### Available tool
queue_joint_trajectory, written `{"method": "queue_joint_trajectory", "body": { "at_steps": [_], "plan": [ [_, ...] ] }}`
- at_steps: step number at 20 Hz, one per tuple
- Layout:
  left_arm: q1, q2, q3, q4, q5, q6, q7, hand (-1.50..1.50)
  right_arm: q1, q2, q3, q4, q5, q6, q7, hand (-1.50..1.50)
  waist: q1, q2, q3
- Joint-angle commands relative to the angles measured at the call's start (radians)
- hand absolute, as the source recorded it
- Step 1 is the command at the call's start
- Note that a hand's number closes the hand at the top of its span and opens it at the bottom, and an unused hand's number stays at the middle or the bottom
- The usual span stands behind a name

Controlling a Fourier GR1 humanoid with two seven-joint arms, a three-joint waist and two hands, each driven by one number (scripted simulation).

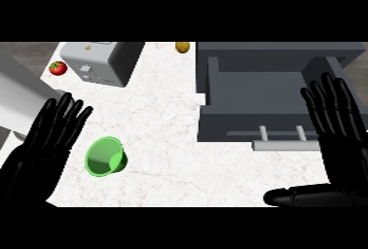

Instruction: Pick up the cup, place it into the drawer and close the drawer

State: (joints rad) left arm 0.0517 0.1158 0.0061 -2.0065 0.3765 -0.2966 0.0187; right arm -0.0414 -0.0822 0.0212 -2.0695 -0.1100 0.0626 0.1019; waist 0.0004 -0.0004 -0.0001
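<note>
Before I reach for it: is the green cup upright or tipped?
Tipped. The green cup lies on its side on the counter, its open mouth facing the camera.

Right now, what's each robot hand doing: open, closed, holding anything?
Left robot hand: open, fingers straight, holding nothing; the green cup lies on the counter beside it.
Right robot hand: open, fingers straight, holding nothing, near the open drawer.

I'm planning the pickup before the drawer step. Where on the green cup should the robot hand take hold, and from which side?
The green cup lies tipped on the counter, its open mouth facing the left robot hand. That open hand is nearest, so it probably suits best: come from the left and above, curling round the cup's side wall just behind the rim, thumb opposite fingers. The rounded wall may roll, so close across it, not along it.
</note>
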Motion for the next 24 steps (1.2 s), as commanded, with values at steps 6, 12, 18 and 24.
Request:
{"method": "queue_joint_trajectory", "body": {
  "at_steps": [6,12,18,24],
  "plan": [
    [-0.017,0.008,0.052,0.035,0.017,-0.011,0.047,-1.50,-0.038,-0.013,-0.059,0.005,-0.038,0.021,0.018,-1.50,0.000,0.000,0.000],
    [-0.029,-0.010,0.053,0.135,-0.055,-0.007,-0.006,-1.50,-0.068,0.012,-0.013,0.013,0.011,-0.007,0.047,-1.50,0.000,0.000,0.000],
    [0.050,0.016,0.102,0.140,-0.034,-0.055,-0.028,-1.50,-0.059,-0.001,-0.044,-0.004,-0.009,0.012,0.033,-1.50,0.001,0.000,0.000],
    [0.100,0.007,0.117,0.297,-0.135,-0.109,-0.196,-1.50,-0.081,0.026,-0.031,0.073,0.026,-0.007,-0.015,-1.50,0.002,0.000,0.000]
  ]
}}
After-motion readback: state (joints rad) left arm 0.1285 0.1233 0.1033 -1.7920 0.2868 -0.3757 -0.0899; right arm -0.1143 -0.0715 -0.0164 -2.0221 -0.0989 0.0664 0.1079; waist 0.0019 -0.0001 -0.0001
